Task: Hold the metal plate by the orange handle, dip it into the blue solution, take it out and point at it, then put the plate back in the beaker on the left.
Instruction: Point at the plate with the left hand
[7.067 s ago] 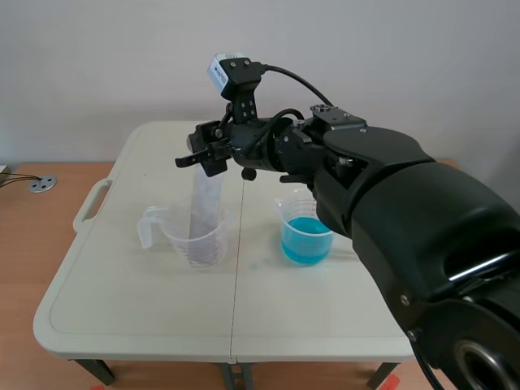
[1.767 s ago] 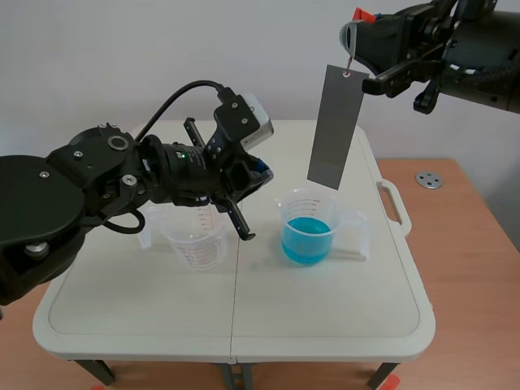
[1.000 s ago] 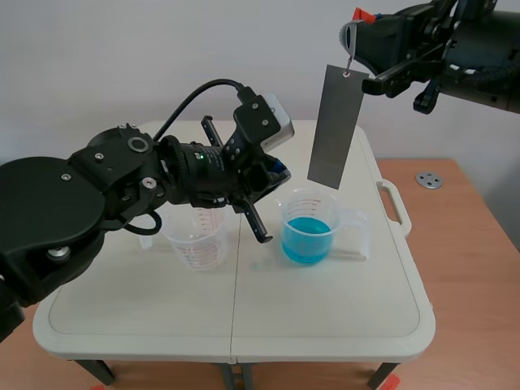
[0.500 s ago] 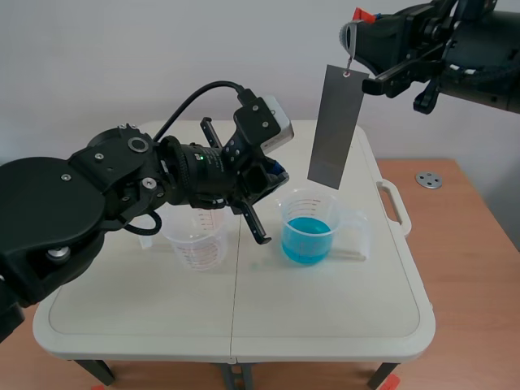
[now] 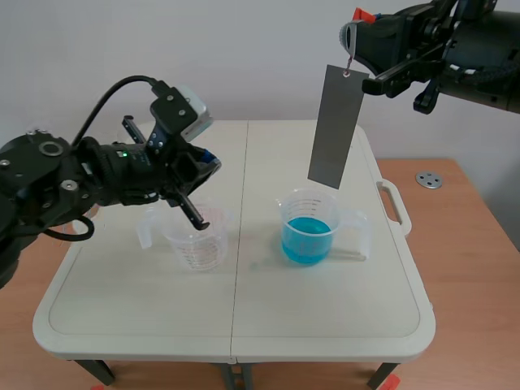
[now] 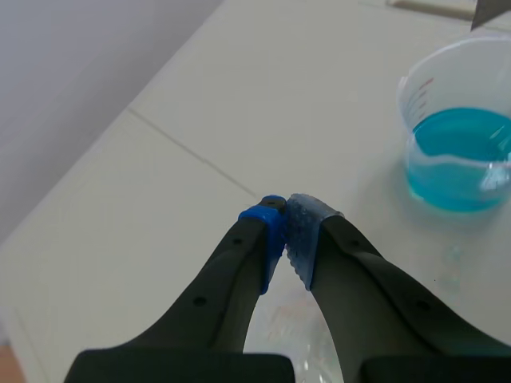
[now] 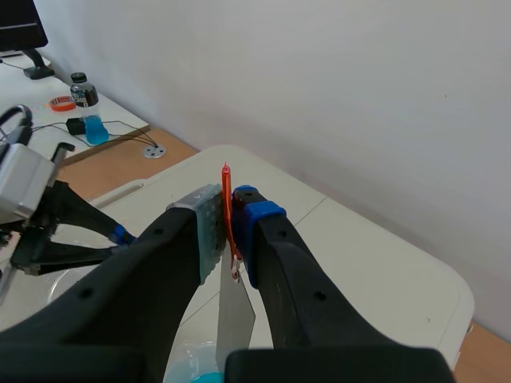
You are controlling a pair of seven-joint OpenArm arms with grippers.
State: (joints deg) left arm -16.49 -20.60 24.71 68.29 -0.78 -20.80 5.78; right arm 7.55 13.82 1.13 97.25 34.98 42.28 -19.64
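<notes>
grey flat metal plate (image 5: 333,127) hangs high, at twelve o'clock over the clear cup of blue solution (image 5: 307,230). the right end effector (image 7: 229,215) pinches its thin orange handle (image 7: 227,182). the empty clear beaker (image 5: 197,248) sits on the white bench (image 5: 325,309) at nine o'clock from the blue cup. the left end effector (image 6: 285,227), closed on nothing, hovers over that beaker. it seems best to carry the plate high toward nine o'clock, then lower it slowly once the left arm is clear.
</notes>
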